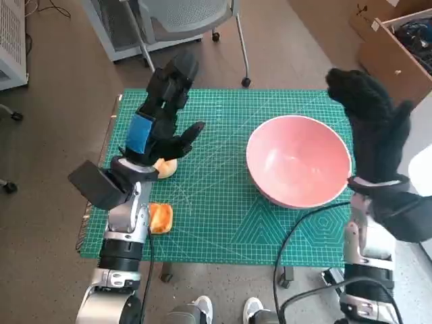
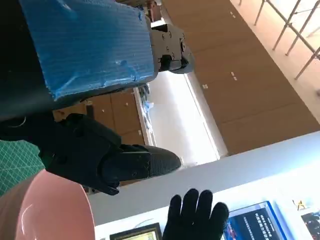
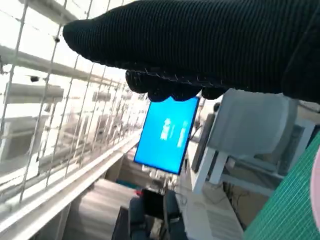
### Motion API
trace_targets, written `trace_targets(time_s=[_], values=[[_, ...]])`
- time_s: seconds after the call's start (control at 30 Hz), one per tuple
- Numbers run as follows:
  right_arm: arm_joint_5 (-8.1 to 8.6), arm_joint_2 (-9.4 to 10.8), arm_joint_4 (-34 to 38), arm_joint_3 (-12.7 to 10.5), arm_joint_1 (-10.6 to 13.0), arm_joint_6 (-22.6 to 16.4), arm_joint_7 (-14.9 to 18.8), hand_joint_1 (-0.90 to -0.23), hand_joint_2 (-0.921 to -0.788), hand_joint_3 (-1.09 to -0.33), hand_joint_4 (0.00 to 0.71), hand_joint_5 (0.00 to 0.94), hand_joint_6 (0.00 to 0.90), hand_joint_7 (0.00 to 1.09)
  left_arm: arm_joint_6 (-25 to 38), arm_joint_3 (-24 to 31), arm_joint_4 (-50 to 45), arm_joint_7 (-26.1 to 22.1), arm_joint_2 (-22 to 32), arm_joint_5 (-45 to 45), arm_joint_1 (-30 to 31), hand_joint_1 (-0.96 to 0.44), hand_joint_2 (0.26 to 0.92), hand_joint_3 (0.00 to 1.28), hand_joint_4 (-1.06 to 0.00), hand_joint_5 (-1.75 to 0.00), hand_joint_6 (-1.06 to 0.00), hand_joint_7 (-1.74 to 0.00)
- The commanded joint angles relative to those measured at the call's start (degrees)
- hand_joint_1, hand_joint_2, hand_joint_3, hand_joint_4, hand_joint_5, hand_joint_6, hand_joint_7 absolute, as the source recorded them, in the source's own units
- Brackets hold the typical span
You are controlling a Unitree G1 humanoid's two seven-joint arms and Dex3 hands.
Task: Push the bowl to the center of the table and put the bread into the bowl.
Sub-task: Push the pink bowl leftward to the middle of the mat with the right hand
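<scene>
1. Head view first: we are holding our right hand (image 1: 375,128) upright just beyond the outer rim of the pink bowl (image 1: 299,160), fingers spread and gripping nothing; whether the glove is touching the rim, we cannot tell.
2. We are keeping our left hand (image 1: 162,121) raised over the left part of the green cutting mat (image 1: 216,223), also released, fingers extended and apart, with nothing in them.
3. Two pieces of bread are lying on the mat by that arm: one roll (image 1: 165,167) is sitting just under the heel of the left hand, and a second bread piece (image 1: 160,218) is lying beside the left forearm, closer to us.
4. The left wrist view is showing the bowl's rim (image 2: 45,210) beside our black fingers (image 2: 125,162), with the gloved right hand (image 2: 195,215) standing past it.
5. We judge that we are at the pushing step: the bowl is sitting on the right hand's side of the mat, well apart from the bread.
6. The next move is calling for the right palm to press flat against the bowl's outer wall and slide it toward the left hand, low enough that the bowl does not tip.
7. After that, the left hand will be needing to drop onto the nearest roll and close around it.
</scene>
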Motion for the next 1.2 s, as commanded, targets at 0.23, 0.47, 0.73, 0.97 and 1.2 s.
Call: trace_targets(time_s=[0.23,0.47,0.73,0.97,1.2], values=[[0.67,-4.21,15.45,-5.24,-2.16,-5.20,0.48,-0.646,-0.921,-0.741,0.165,0.000,0.050,0.40,0.11,0.12,-1.07,1.20,0.31,0.39,1.03,-0.49,0.821,0.43,0.00,-0.18,0.00,-0.43],[-0.24,-7.40,28.89,-7.76,-5.11,-7.18,-1.45,-0.634,-0.921,-0.739,0.143,0.000,0.055,0.35,-0.14,-0.04,-1.17,2.21,0.23,1.04,1.23,-0.48,0.820,0.43,0.00,-0.18,0.00,-0.44],[-1.11,-8.24,39.45,-8.54,-7.41,-6.00,-4.69,-0.594,-0.921,-0.763,0.136,0.002,0.087,0.30,-0.40,-0.15,-1.02,2.59,0.46,1.30,1.53,-0.48,0.817,0.44,0.00,-0.18,0.00,-0.44],[-1.40,-7.04,45.19,-8.10,-8.63,-3.77,-6.47,-0.591,-0.921,-0.781,0.160,0.012,0.124,0.30,0.10,-0.22,-1.87,2.78,0.60,1.36,1.96,-0.48,0.816,0.44,0.00,-0.18,0.00,-0.44],[-1.09,-5.54,49.03,-8.16,-9.35,-1.30,-5.35,-0.608,-0.921,-0.777,0.154,0.005,0.125,0.29,0.71,0.11,-2.51,2.01,1.04,0.33,2.41,-0.48,0.815,0.44,0.00,-0.18,0.00,-0.45]])
